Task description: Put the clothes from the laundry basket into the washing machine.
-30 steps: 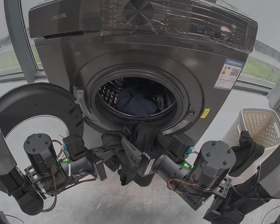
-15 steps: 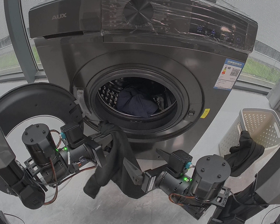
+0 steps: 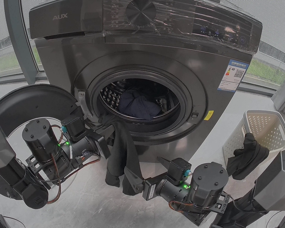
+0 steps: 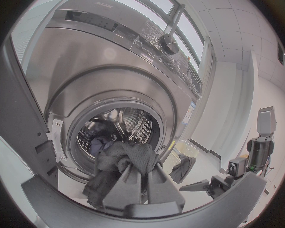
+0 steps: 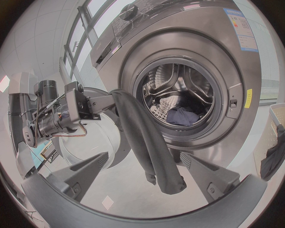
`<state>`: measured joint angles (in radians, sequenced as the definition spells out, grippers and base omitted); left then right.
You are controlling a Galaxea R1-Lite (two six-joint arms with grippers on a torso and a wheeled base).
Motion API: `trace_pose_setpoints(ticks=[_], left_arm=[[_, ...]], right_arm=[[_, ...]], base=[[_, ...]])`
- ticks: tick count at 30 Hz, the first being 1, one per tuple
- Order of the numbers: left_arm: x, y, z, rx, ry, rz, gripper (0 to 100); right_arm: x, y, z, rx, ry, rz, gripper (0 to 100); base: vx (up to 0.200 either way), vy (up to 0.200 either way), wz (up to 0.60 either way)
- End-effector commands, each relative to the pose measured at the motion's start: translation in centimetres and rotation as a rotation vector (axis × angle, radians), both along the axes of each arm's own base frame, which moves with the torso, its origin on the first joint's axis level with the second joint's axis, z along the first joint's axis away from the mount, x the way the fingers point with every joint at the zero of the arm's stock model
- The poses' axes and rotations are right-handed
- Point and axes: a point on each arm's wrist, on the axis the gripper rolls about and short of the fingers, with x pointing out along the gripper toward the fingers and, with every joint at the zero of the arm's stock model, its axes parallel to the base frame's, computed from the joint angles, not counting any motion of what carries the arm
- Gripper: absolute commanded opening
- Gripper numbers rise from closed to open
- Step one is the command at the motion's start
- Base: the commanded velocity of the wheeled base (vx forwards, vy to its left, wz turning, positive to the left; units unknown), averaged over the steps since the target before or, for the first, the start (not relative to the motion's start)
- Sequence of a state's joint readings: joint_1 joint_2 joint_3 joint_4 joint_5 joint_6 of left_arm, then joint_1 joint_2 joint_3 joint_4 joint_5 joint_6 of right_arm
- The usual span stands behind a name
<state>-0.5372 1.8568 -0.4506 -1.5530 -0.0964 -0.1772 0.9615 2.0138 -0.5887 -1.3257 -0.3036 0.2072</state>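
My left gripper (image 3: 103, 126) is shut on a dark grey garment (image 3: 121, 156) just below the lower left rim of the washing machine's (image 3: 196, 87) open drum. The cloth hangs from it toward the floor. In the left wrist view the fingers (image 4: 130, 181) pinch the bunched garment (image 4: 127, 154) in front of the opening. My right gripper (image 3: 145, 171) stands open, low and in front of the machine, with the hanging garment (image 5: 148, 139) between and beyond its spread fingers, apart from them. A navy piece of clothing (image 3: 138, 106) lies inside the drum.
The round door (image 3: 30, 105) is swung open at the left, behind my left arm. A white laundry basket (image 3: 267, 128) stands on the floor at the right with a black garment (image 3: 248, 155) draped over its rim. Grey tiled floor lies below.
The garment passed from my right gripper to my left. The right gripper opened and drew back and down. The left gripper rose with the cloth toward the drum's rim.
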Motion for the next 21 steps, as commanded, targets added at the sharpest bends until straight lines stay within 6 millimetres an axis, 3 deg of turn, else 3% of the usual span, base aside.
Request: trace_pose_setpoints(ticks=[1, 8, 15, 21], left_arm=[[0.4, -0.2, 0.5, -0.016, -0.019, 0.012, 0], [0.9, -0.4, 1.0, -0.035, -0.040, 0.041, 0], [0.9, -0.4, 1.4, -0.043, -0.053, 0.042, 0], [0.9, -0.4, 1.3, -0.042, -0.051, 0.042, 0]], right_arm=[[0.0, 0.2, -0.4, -0.008, 0.005, 0.005, 100], [0.3, 1.5, -2.0, -0.042, 0.012, 0.014, 100], [2.3, 3.5, -3.0, -0.014, -0.011, -0.006, 100], [1.7, 4.7, -3.2, 0.008, -0.031, 0.027, 100]], base=[[0.000, 0.000, 0.00], [0.000, 0.000, 0.00], [0.000, 0.000, 0.00], [0.000, 0.000, 0.00]])
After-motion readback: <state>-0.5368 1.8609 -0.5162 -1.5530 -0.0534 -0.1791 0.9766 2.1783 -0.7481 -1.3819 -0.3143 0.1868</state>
